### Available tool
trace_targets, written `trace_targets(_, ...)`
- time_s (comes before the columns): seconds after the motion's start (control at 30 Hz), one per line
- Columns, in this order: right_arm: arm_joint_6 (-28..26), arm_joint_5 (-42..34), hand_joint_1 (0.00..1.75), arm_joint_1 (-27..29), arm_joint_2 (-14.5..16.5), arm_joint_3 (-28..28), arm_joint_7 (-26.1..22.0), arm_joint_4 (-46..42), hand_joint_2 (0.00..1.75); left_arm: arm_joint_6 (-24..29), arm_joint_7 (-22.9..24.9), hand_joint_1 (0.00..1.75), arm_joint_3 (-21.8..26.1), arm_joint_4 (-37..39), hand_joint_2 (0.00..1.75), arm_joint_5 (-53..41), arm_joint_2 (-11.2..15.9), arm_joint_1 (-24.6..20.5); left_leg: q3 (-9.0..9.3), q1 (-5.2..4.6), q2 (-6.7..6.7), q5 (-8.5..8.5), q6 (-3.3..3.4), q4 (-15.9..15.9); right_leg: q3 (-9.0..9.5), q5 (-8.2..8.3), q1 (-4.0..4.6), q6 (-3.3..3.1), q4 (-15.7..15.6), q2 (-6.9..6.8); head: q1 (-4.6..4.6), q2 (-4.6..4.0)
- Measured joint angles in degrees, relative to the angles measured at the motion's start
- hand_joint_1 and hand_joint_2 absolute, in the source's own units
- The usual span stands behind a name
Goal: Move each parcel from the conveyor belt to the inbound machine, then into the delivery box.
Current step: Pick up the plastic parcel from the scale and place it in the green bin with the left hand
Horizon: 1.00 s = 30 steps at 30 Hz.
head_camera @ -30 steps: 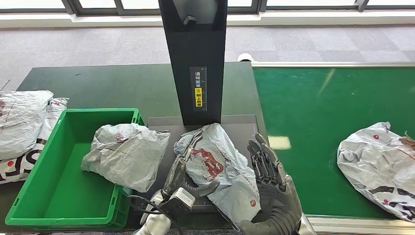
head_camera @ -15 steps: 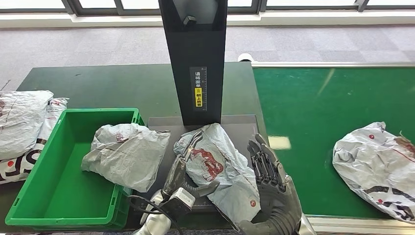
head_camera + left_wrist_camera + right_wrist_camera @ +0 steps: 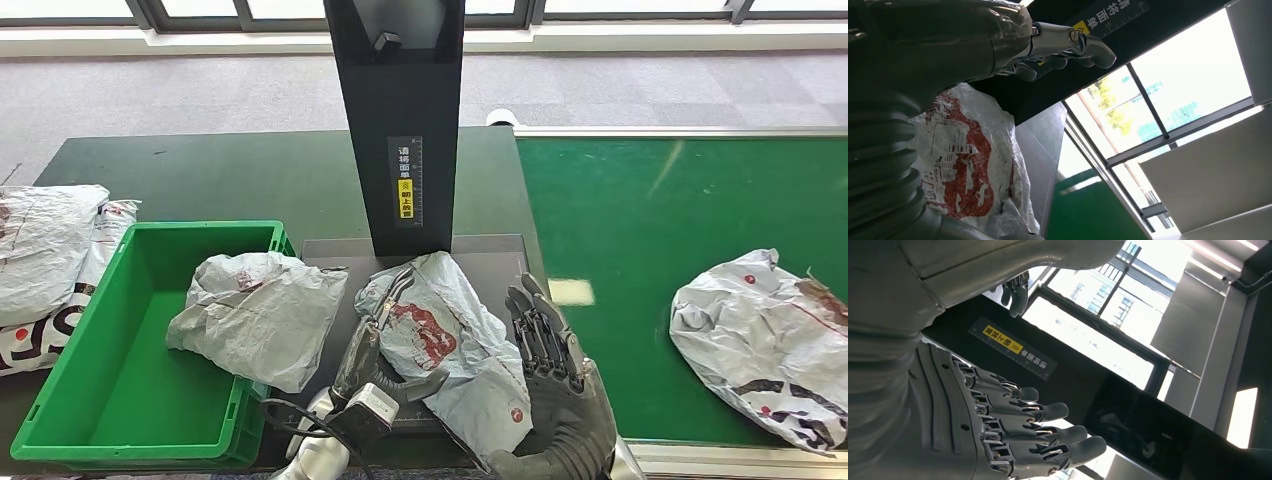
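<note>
— What's underneath it all?
— A dark green table (image 3: pixel 200 170), matt, running back toward the windows.

— And past its far edge?
— Grey carpet (image 3: pixel 650 85), laid in big squares. Then a white sill (image 3: pixel 150 40) and dark window frames (image 3: pixel 150 12) along the top.

— Anything small?
— A white rounded thing (image 3: pixel 500 117) on the floor, just past the table's far right corner. Only part of it shows; I can't tell what it is.

— The wrist views?
— The left one shows a bright window (image 3: pixel 1168 85) with yellow leaves (image 3: pixel 1108 100) outside and a pale wall panel (image 3: pixel 1218 170) beside it. The right one shows a building (image 3: pixel 1088 302) through the glass and a grey column (image 3: pixel 1218 365) near it.
</note>
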Motion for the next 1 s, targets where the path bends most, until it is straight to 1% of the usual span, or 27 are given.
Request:
trace_targets(0.07, 0.0, 0.0, 0.00, 0.0, 0.0, 0.0, 0.0, 0.0, 1.75, -0.1, 0.1, 0.00, 0.0, 0.0, 1.75, -0.1, 0.0, 0.0, 0.01, 0.00, 0.00, 0.00, 0.00, 0.0, -0.01, 0.00, 0.00, 0.00, 0.0, 0.00, 0.00, 0.00)
trace_targets(0.13, 0.7, -0.8, 0.00, 0.1, 0.0, -0.1, 0.0, -0.1, 1.75, -2.6, 2.7, 0.00, -0.1, 1.3, 1.75, -2.8, 0.0, -0.8, 0.02, 0.00, -0.02, 0.00, 0.01, 0.0, -0.05, -0.01, -0.01, 0.01, 0.0, -0.01, -0.01, 0.00)
trace_targets(0.2, 2.1, -1.9, 0.00, 0.1, 0.0, -0.4, 0.0, -0.5, 1.75, -6.9, 7.4, 0.00, -1.2, 6.8, 1.75, -9.0, -0.5, -3.4, 0.04, -0.01, -0.16, 0.01, 0.04, 0.0, 0.02, -0.04, -0.02, 0.06, 0.0, -0.11, 0.01, 0.00)
trace_targets(0.23, 2.7, -2.2, 0.00, 0.1, 0.0, -0.6, 0.0, -0.7, 1.75, -8.1, 8.9, 0.00, -2.1, 10.6, 1.75, -11.7, -0.8, -4.9, 0.04, -0.01, -0.16, 0.02, 0.05, 0.0, 0.07, -0.02, -0.03, 0.07, 0.0, -0.12, 0.02, 0.00)
trace_targets(0.27, 3.1, -2.3, 0.00, 0.2, 0.0, -0.7, 0.0, -0.9, 1.75, -8.2, 9.4, 0.00, -3.0, 14.3, 1.75, -13.3, -1.1, -6.0, 0.05, -0.01, -0.08, 0.02, 0.05, 0.0, 0.08, 0.02, -0.03, 0.07, 0.0, -0.04, 0.02, 0.00)
trace_targets(0.37, 3.7, -2.5, 0.00, 0.4, 0.1, -1.1, 0.0, -1.3, 1.75, -6.1, 8.8, 0.00, -4.6, 22.2, 1.75, -14.2, -1.6, -8.0, 0.07, -0.01, 0.22, 0.02, 0.04, 0.0, -0.01, 0.14, -0.03, 0.06, 0.0, 0.24, -0.01, 0.00)
trace_targets(0.5, 4.0, -2.5, 0.00, 0.5, 0.1, -1.4, 0.0, -1.6, 1.75, -5.2, 8.0, 0.00, -5.4, 29.1, 1.75, -14.0, -2.4, -10.9, 0.07, -0.01, 0.16, 0.02, 0.05, 0.0, 0.04, 0.13, -0.03, 0.06, 0.0, 0.17, -0.01, 0.00)
trace_targets(0.63, 4.1, -2.5, 0.00, 0.5, 0.1, -1.5, 0.0, -1.7, 1.75, -5.1, 7.7, 0.00, -5.6, 32.6, 1.75, -13.7, -3.2, -12.7, 0.08, -0.01, 0.13, 0.03, 0.09, 0.0, 0.10, 0.12, -0.04, 0.08, -0.1, 0.06, 0.00, 0.00)
trace_targets(0.87, 4.2, -2.5, 0.00, 0.6, 0.1, -1.5, 0.0, -1.9, 1.75, -4.8, 7.6, 0.00, -5.6, 35.2, 1.75, -13.6, -3.8, -14.1, 0.09, -0.03, 0.08, 0.14, 0.24, 0.0, 0.19, 0.17, -0.06, 0.15, -0.1, -0.02, 0.00, 0.00)
trace_targets(1.0, 4.7, -2.3, 0.00, 0.6, 0.2, -1.7, 0.0, -1.9, 1.75, -2.5, 6.9, 1.74, -5.7, 35.8, 1.75, -12.8, -3.9, -14.3, 0.13, -0.04, 0.08, 0.19, 0.25, 0.0, 0.23, 0.21, -0.07, 0.18, -0.1, -0.01, 0.00, 0.00)
